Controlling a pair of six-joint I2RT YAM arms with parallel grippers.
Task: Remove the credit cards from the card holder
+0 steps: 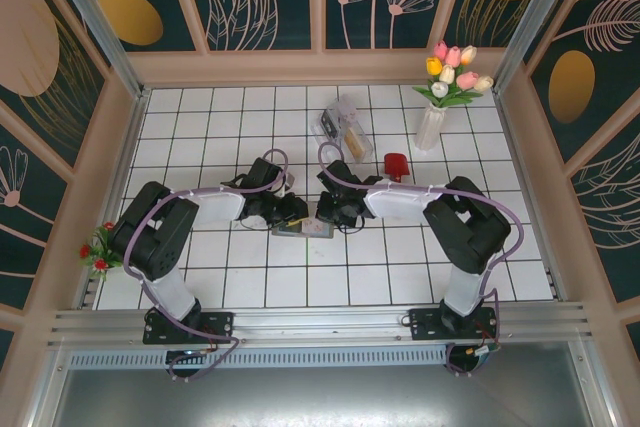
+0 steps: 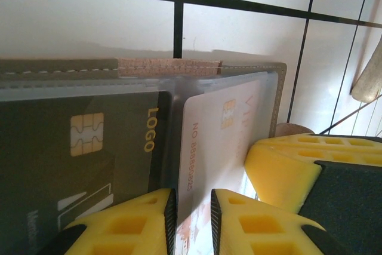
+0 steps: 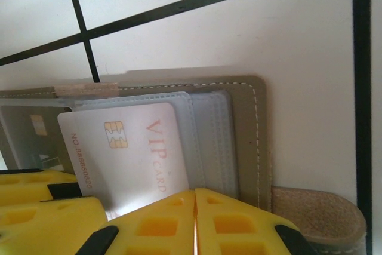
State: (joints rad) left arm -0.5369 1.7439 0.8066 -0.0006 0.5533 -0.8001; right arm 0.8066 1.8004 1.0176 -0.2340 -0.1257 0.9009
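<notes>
Lying open on the white tiled table (image 1: 400, 267), the grey-brown card holder (image 3: 250, 141) is pinned by closed right jaws while left jaws stand slightly parted around the white VIP card (image 2: 209, 147), needing a pinch and pull.

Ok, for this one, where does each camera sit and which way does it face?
Top external: above and behind the arms, looking down on the tiled table; both arms meet at the card holder.
Left wrist: on the left arm, close over the open card holder and its dark card; yellow fingers at the bottom edge.
Right wrist: on the right arm, facing the card holder; its fingers are shut.
Both wrist views share the white VIP card.
</notes>
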